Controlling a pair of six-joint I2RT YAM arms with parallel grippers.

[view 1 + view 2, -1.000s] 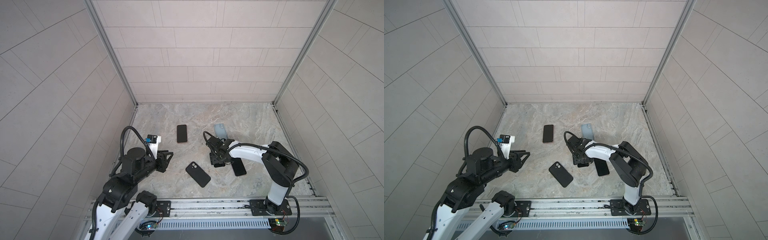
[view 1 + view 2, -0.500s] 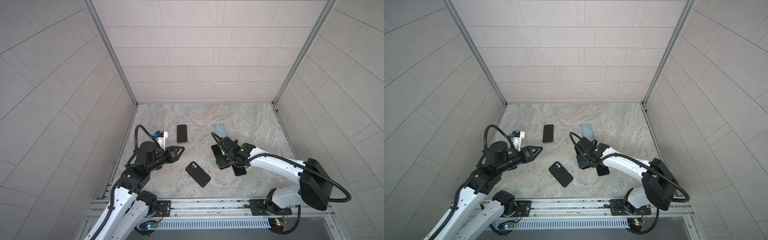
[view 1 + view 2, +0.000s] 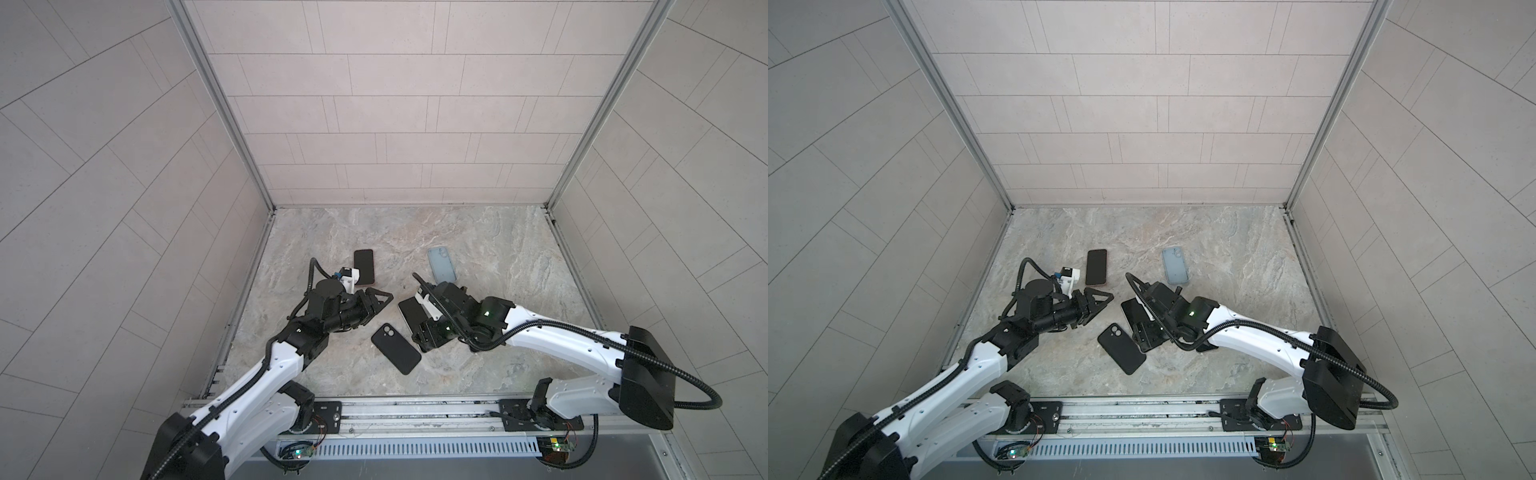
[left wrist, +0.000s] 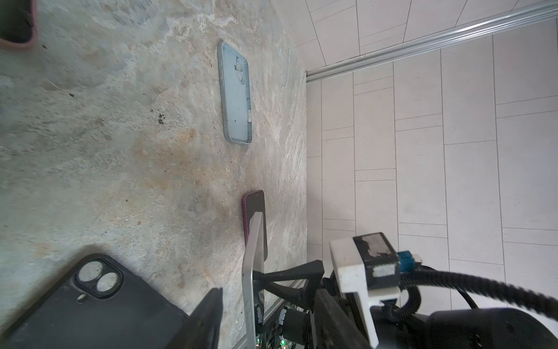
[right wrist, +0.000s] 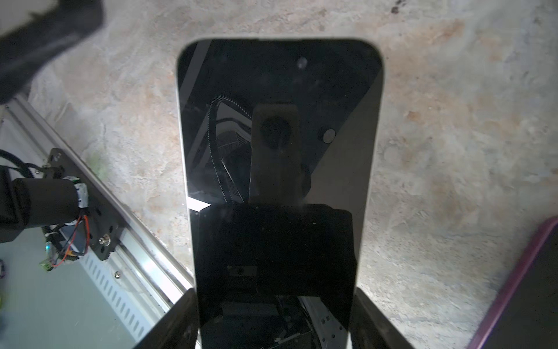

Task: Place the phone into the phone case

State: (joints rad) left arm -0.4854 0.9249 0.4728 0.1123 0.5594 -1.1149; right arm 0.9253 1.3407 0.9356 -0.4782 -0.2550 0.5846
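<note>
Both arms have swung inward over the last second, and the left gripper (image 3: 376, 301) has spread its jaws. In both top views it hovers just beside the slim silver-edged black-screened phone (image 3: 409, 315), which the right gripper (image 3: 426, 332) clamps by its long edges above the marbled stone table (image 3: 478, 249). A matte black rubbery phone case (image 3: 395, 348) lies flat, camera cutout up, just beside it. The left wrist view shows the phone edge-on, near a purple-rimmed phone (image 4: 256, 211), with a pale blue translucent case (image 4: 235, 93) farther off. The right wrist view shows black fingers (image 5: 172, 326) pressing both sides of the glossy screen.
</note>
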